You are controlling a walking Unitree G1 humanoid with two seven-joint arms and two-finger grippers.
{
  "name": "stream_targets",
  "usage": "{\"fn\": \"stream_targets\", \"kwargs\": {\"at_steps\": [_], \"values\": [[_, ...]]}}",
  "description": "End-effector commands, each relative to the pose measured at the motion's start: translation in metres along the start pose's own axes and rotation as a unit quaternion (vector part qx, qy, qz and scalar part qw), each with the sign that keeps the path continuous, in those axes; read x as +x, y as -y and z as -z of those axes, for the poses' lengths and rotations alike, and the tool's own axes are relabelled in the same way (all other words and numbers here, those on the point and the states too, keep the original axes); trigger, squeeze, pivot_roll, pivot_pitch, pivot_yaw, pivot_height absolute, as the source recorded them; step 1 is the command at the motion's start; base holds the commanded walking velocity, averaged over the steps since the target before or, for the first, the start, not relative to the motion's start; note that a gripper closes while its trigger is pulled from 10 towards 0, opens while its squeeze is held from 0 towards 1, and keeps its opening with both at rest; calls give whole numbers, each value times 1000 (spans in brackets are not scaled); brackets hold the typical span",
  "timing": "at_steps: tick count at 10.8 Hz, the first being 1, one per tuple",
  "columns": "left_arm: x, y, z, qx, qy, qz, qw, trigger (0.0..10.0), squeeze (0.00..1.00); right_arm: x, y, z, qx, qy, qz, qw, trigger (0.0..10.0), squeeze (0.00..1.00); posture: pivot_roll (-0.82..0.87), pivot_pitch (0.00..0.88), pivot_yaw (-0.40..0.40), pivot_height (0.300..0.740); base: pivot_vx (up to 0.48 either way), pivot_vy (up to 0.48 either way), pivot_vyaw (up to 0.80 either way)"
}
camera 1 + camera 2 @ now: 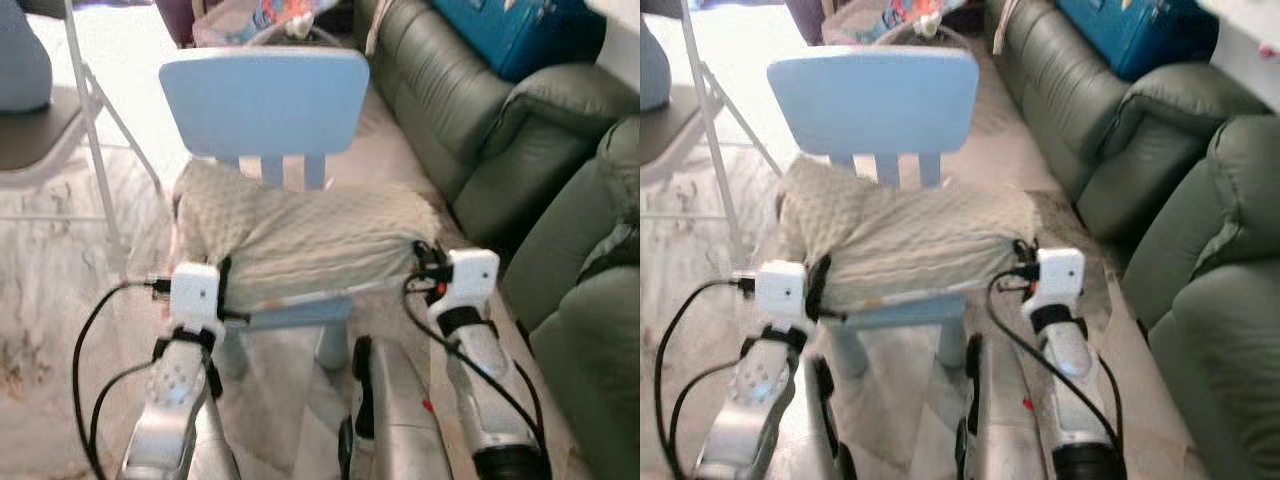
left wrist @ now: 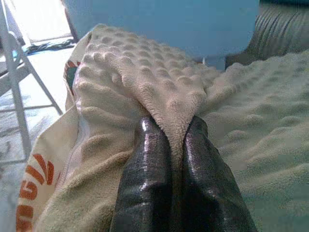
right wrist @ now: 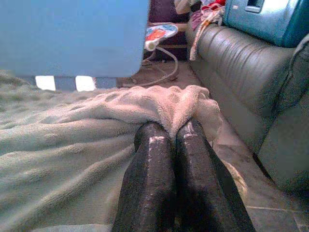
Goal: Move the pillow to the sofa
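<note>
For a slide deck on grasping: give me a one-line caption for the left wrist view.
Left gripper pinches a fold of the bumpy cream pillow in front of the blue chair.

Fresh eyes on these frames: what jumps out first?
The cream, bumpy-textured pillow held up above the seat of the small light-blue plastic chair, centre of view. The left gripper and right gripper each pinch a fold at opposite ends of it. The dark green leather sofa stands to the robot's right.
</note>
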State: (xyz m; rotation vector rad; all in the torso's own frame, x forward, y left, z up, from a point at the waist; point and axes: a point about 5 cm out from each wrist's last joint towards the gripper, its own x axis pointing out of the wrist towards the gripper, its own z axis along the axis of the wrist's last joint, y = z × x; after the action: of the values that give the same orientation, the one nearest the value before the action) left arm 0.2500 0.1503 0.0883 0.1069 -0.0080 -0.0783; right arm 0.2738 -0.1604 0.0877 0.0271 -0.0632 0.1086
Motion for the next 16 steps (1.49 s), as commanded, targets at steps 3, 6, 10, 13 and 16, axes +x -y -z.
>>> {"fn": "stream_targets", "kwargs": {"at_steps": [3,6,10,13,16], "values": [[-3,1,2,-32,-5,8,999,10000,0,6,9,-12,0,19,24,1000,10000,0,16,58,-55,628,0,0,0],[4,-4,5,18,-18,-15,1000,10000,0,8,3,-14,-4,24,9,1000,10000,0,6,59,-55,651,0,0,0],[12,3,-1,11,-14,-5,1000,10000,0,21,3,-24,-9,36,7,999,10000,0,1,83,-54,726,0,0,0],[10,17,-1,-12,-25,28,999,10000,0,21,2,-24,-10,35,7,999,10000,0,-8,100,-56,740,0,0,0],[9,24,0,-40,-41,54,997,10000,0,16,13,-20,-6,16,40,999,10000,0,-26,109,-52,740,0,0,0]]}}
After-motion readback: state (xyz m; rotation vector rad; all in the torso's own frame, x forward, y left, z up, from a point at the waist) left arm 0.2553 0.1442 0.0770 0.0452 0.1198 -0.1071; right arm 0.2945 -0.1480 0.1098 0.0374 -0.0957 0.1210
